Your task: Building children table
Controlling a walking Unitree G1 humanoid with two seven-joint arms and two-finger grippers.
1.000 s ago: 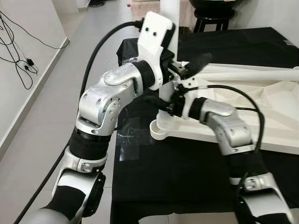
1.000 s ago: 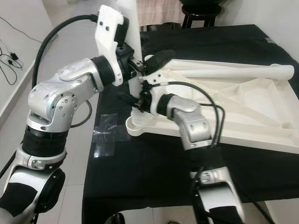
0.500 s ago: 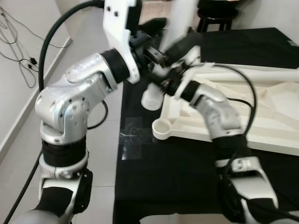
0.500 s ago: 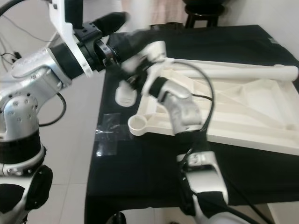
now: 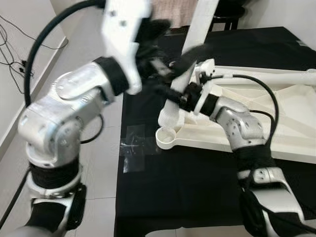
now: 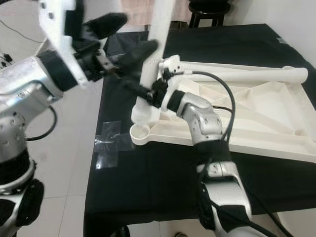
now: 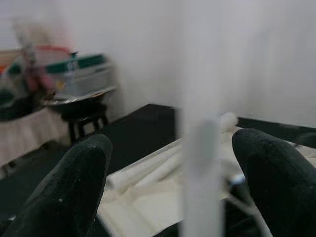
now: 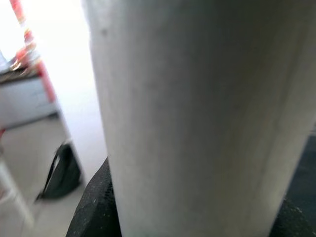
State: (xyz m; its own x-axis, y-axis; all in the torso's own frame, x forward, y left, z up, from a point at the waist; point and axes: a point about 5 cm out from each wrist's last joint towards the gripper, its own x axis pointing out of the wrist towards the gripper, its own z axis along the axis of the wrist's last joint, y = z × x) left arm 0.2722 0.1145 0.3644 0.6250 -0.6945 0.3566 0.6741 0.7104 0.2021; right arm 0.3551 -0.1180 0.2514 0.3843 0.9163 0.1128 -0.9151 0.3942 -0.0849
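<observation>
Left wrist view: white leg (image 5: 185, 74) stands between pincers, blocking tabletop (image 5: 276, 113).

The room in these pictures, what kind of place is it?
Probably a room in a home. There is a tiled floor, a dark stool at the back, and a black-covered table with a white plastic tabletop lying on it for building.
</observation>
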